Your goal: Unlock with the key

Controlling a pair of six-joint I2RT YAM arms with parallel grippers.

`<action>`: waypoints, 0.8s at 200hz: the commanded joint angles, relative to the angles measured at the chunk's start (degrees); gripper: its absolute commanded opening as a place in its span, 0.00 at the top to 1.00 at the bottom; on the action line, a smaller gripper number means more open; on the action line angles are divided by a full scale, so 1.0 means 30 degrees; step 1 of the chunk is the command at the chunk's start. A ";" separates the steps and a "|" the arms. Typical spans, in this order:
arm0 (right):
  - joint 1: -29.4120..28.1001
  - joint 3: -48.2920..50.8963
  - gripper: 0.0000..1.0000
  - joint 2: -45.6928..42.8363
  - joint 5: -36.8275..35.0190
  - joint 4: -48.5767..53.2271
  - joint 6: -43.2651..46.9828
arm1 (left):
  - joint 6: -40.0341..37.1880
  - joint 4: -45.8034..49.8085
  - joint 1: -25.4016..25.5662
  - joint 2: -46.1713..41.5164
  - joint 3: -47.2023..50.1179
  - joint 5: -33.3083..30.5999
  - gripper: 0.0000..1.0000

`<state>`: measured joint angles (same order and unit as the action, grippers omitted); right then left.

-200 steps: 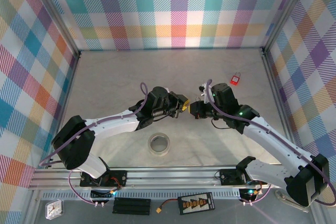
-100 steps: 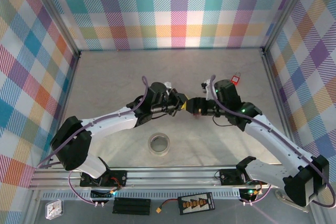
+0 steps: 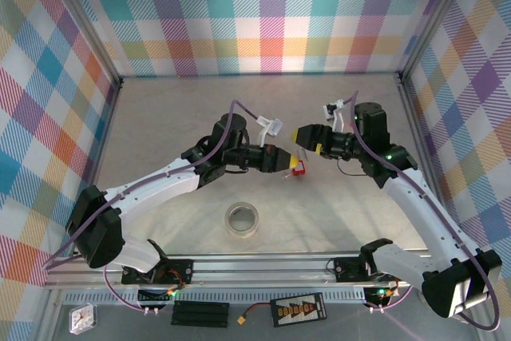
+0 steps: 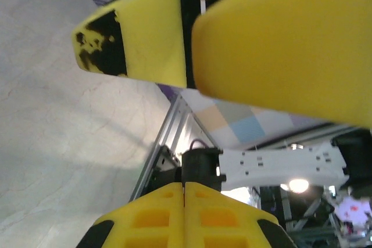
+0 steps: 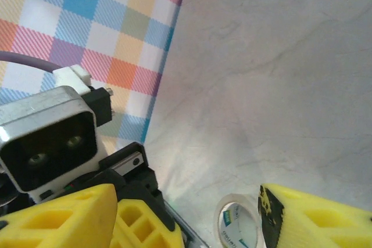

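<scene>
Hovering at mid-table, the left gripper (image 3: 281, 157) had its yellow foam-padded fingers (image 4: 157, 216) pressed together. The right gripper (image 3: 307, 135) faced it from just beside, its yellow pads (image 5: 317, 219) spread wide and empty. A small red padlock (image 3: 297, 168) with a silvery top showed just beside the left fingertips as seen from above. Whether it touched them could not be told, and no key could be made out. The step in hand looked to be bringing the two grippers together in mid-air. Doing the unlocking well would probably mean one arm pinching the red body firmly with the keyhole exposed. The other would bring the key in straight along the slot before any turn, since so small and light a lock would likely skid or twist on the smooth surface if pushed off-axis. The pale grey stone-patterned table (image 3: 176, 125) looked flat and slick, with a roll of clear tape (image 3: 243, 219) lying toward the front edge, well apart from the lock. Pastel plaid walls (image 3: 271, 13) closed in three sides, and an aluminium rail (image 3: 263, 263) carried the arm bases.
</scene>
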<state>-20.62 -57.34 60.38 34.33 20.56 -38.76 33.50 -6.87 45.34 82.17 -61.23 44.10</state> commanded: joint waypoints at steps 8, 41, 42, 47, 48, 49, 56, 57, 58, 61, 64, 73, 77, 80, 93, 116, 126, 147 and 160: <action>0.0131 0.1433 0.38 -0.1267 0.1634 -0.1898 -0.0940 | -0.2203 0.0400 0.0082 -0.0250 -0.0800 0.2309 1.00; 0.0207 0.2492 0.45 -0.2051 0.1972 -0.2039 -0.1206 | -0.3335 0.1226 0.0085 -0.0027 -0.1130 0.3194 1.00; 0.0201 0.2541 0.46 -0.2080 0.1974 -0.2087 -0.1218 | -0.3368 0.1231 0.0074 -0.0027 -0.1141 0.3212 1.00; 0.0195 0.2757 0.47 -0.2204 0.2001 -0.2196 -0.1332 | -0.3454 0.1251 0.0094 0.0023 -0.1173 0.3315 1.00; 0.0194 0.2791 0.47 -0.2230 0.2003 -0.2224 -0.1339 | -0.3472 0.1273 0.0093 0.0042 -0.1192 0.3332 1.00; 0.0194 0.2823 0.47 -0.2257 0.2004 -0.2238 -0.1372 | -0.3481 0.1299 0.0092 0.0051 -0.1201 0.3340 1.00; 0.0246 0.3087 0.48 -0.2418 0.2034 -0.2380 -0.1504 | -0.3640 0.1738 0.0086 0.0158 -0.1391 0.3203 1.00; 0.0249 0.3117 0.48 -0.2454 0.2034 -0.2375 -0.1513 | -0.3682 0.1810 0.0074 0.0183 -0.1418 0.3144 1.00; 0.0251 0.3147 0.48 -0.2487 0.2020 -0.2372 -0.1518 | -0.3718 0.1904 0.0068 0.0224 -0.1475 0.3055 1.00; 0.0256 0.3195 0.48 -0.2555 0.1996 -0.2286 -0.1507 | -0.3811 0.2243 0.0088 0.0272 -0.1602 0.2817 1.00; 0.0268 0.3204 0.48 -0.2637 0.1920 -0.2210 -0.1425 | -0.3863 0.2608 0.0065 0.0347 -0.1724 0.2439 1.00; 0.0318 0.3277 0.47 -0.2967 0.1547 -0.1618 -0.1073 | -0.3857 0.3517 0.0049 0.0745 -0.2173 0.1954 1.00; 0.0339 0.3314 0.47 -0.3168 0.1418 -0.1367 -0.0901 | -0.3631 0.3463 0.0044 0.0973 -0.2281 0.2052 1.00; 0.0366 0.3362 0.47 -0.3340 0.1346 -0.1201 -0.0771 | -0.3394 0.3324 0.0052 0.1153 -0.2340 0.2197 1.00; 0.0455 0.3909 0.46 -0.4238 0.1363 -0.1109 -0.0448 | -0.2247 0.2414 0.0048 0.1859 -0.2411 0.2765 1.00; 0.0495 0.5573 0.47 -0.5600 0.2357 -0.1826 -0.0569 | -0.2067 0.2708 0.0062 0.2530 -0.2965 0.2327 1.00; 0.0484 0.6620 0.50 -0.6124 0.2839 -0.2879 -0.1330 | -0.1976 0.2774 0.0034 0.2762 -0.3254 0.2137 1.00; 0.0483 0.9158 0.55 -0.6997 0.3468 -0.6498 -0.3308 | -0.0725 0.1240 0.0077 0.3156 -0.3336 0.2210 1.00; 0.0479 0.9899 0.57 -0.7275 0.3492 -0.7885 -0.3993 | -0.0038 0.0180 0.0096 0.3333 -0.3234 0.2315 1.00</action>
<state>-19.07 -31.88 39.97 41.89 8.08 -45.19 28.95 0.34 45.32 91.74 -69.17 50.17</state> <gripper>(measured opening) 0.443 0.046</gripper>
